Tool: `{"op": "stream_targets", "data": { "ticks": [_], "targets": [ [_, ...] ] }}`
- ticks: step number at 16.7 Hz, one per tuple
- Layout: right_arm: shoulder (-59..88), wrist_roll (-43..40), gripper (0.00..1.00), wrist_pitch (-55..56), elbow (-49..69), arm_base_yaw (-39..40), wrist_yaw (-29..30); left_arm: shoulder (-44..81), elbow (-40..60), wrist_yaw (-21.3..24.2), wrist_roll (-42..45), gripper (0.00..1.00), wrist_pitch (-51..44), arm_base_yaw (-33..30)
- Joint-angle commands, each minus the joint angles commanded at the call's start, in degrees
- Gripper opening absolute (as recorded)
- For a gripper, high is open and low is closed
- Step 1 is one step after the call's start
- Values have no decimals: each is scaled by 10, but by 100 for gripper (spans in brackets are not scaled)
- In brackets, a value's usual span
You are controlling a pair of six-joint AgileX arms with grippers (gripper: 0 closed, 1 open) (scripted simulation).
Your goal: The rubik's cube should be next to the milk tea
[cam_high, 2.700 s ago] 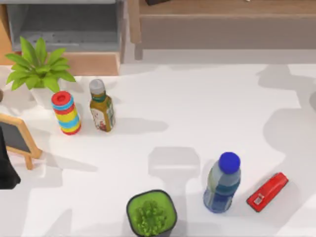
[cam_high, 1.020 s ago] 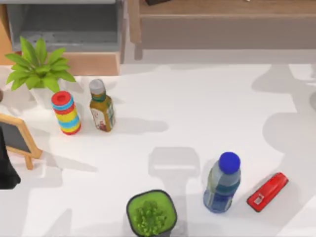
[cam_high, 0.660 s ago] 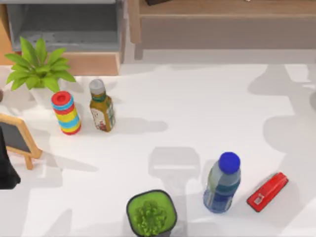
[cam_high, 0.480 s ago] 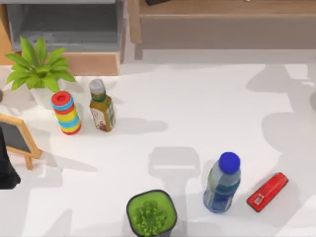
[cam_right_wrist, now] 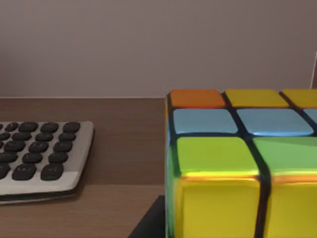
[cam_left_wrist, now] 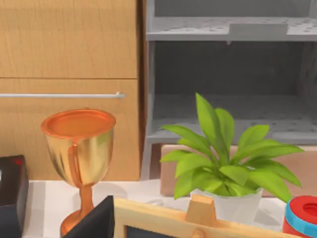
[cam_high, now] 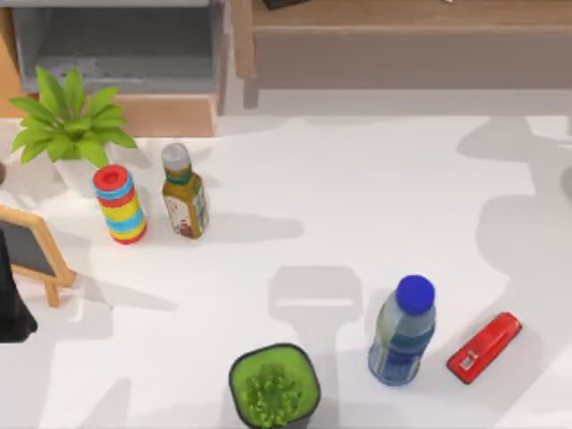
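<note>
Office/study-type room, rendered sim.
You've got a white worktop (cam_high: pixel 357 197) w/ desk clutter: potted plant (cam_high: pixel 67 121), small chalkboard sign (cam_high: pixel 31 250), red stapler (cam_high: pixel 483 347), 2 bottles, green planter (cam_high: pixel 273 386). Behind it: wood cabinet (cam_left_wrist: pixel 69 74) w/ drawer handle, grey open shelf unit (cam_left_wrist: pixel 228 74), wood shelf (cam_right_wrist: pixel 114 148) carrying a calculator (cam_right_wrist: pixel 42 153). Gold trophy cup (cam_left_wrist: pixel 79 148) beside the plant adds to the office look.
</note>
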Motion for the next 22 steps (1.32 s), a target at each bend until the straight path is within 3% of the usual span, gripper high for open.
{"op": "stream_targets", "data": {
  "ticks": [4, 10, 16, 22],
  "targets": [
    [-21, 25, 0, -14, 16, 25, -11, 0, 0, 0, 0, 100, 0, 0],
    [-87, 137, 0, -181, 73, 187, -54, 0, 0, 0, 0, 100, 0, 0],
    [-131, 219, 0, -544, 150, 338, -48, 0, 0, 0, 0, 100, 0, 0],
    [-106, 213, 0, -951, 212, 379, 50, 0, 0, 0, 0, 100, 0, 0]
  ]
}}
